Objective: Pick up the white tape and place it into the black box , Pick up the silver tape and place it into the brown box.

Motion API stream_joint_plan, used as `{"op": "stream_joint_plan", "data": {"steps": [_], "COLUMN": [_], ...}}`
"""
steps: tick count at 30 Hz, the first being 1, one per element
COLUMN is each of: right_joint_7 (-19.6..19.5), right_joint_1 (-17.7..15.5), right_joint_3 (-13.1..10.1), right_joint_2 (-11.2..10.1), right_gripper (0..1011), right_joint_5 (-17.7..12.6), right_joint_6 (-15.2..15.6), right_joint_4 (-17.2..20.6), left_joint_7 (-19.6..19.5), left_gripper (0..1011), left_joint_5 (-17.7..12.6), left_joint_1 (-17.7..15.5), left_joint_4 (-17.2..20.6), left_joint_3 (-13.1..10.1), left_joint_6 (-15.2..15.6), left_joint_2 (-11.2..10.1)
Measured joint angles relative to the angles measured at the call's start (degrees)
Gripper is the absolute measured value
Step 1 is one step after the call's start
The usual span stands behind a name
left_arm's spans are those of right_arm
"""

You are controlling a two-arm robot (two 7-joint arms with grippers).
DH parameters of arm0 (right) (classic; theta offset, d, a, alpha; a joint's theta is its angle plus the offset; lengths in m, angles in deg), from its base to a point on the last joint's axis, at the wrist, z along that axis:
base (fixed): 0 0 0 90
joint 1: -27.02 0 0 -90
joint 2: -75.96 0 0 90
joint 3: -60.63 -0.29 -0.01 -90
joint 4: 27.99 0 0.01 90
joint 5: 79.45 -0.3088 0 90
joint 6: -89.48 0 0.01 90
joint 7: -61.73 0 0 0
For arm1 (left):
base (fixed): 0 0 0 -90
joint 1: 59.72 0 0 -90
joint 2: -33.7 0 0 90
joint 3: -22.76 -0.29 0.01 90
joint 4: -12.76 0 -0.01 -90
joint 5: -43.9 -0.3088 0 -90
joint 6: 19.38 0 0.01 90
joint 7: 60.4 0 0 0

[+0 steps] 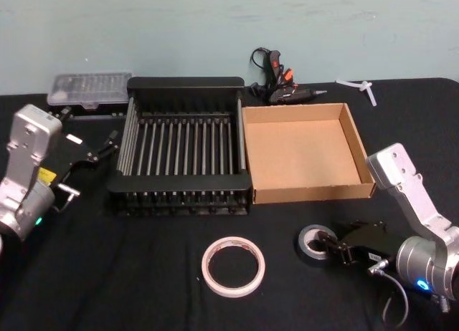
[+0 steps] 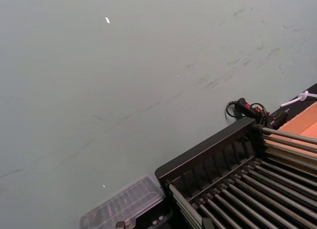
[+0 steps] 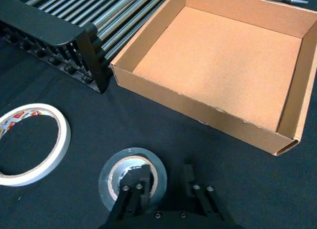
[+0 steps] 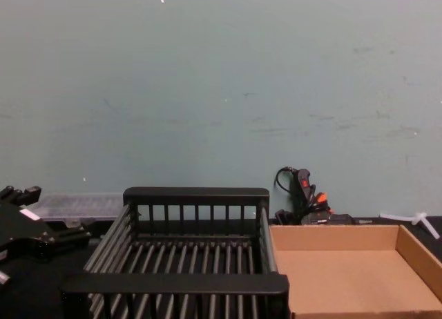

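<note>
Silver tape [image 3: 132, 175] lay flat on the worktop [image 1: 143, 274], just before the brown box [image 1: 304, 193]. I had my right pincer [image 3: 163, 182] parted, straddling its rim, one finger in the core, holding nothing yet.

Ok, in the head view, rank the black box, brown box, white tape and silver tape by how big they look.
1. black box
2. brown box, only slightly smaller
3. white tape
4. silver tape, partly hidden by the right gripper

Right gripper [image 1: 331, 246] low, fingers [image 3: 132, 198] parted; left gripper [image 1: 107, 146] raised, idle.
</note>
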Motion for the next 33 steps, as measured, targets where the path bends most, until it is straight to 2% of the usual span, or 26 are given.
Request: {"op": "stream_joint_plan", "data": {"steps": [1,2,7,9,19,33], "right_joint_7": [0.0,0.0,0.0,0.0,0.1,2.4], "right_joint_1": [0.0,0.0,0.0,0.0,-0.1,-0.9], "right_joint_3": [0.0,0.0,0.0,0.0,-0.1,-2.6], "right_joint_2": [0.0,0.0,0.0,0.0,0.1,0.4], "right_gripper": [398,387,202,174,162,162], "right_joint_5": [0.0,0.0,0.0,0.0,0.0,0.1], "right_joint_6": [0.0,0.0,0.0,0.0,-0.1,-2.3], "right_joint_4": [0.0,0.0,0.0,0.0,0.0,2.7], "left_joint_7": [0.0,0.0,0.0,0.0,0.0,0.0], "left_gripper": [1001,1001,1001,1001,1001,1002], "left_joint_5": [0.0,0.0,0.0,0.0,0.0,0.0], "left_joint_1": [0.0,0.0,0.0,0.0,0.0,0.0], "left_joint_4": [0.0,0.0,0.0,0.0,0.0,0.0], "left_joint_3": [0.0,0.0,0.0,0.0,0.0,0.0], "left_joint_6": [0.0,0.0,0.0,0.0,0.0,0.0], "left_joint_2": [0.0,0.0,0.0,0.0,0.0,0.0]}}
